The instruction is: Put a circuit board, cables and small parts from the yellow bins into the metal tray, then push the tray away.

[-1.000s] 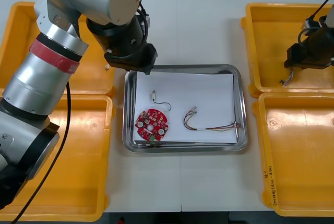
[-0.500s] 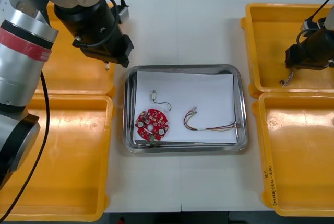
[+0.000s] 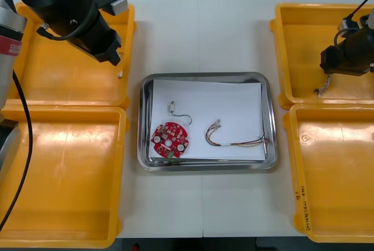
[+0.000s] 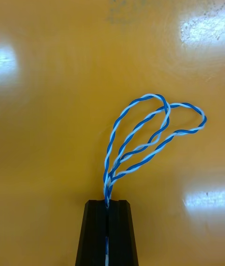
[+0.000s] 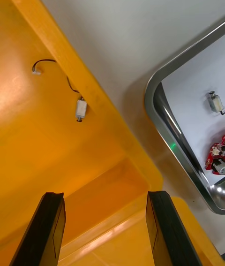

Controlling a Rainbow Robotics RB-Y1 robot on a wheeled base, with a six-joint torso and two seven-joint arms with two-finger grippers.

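**Status: right gripper (image 4: 107, 202) pinching blue and white cable (image 4: 154, 125), left gripper (image 5: 105, 195) wide**

The right gripper is clamped on the blue and white cable over the far yellow bin (image 3: 304, 46) right of the metal tray (image 3: 204, 76). The left gripper hangs, fingers apart, over the far-left yellow bin (image 3: 58, 81). In the tray: circuit board (image 3: 170, 138), red and yellow cable (image 3: 234, 140), small metal part (image 3: 173, 107).

Twisted blue-and-white cable (image 4: 150, 96), red circuit board (image 3: 170, 140), yellow bins (image 3: 70, 175).
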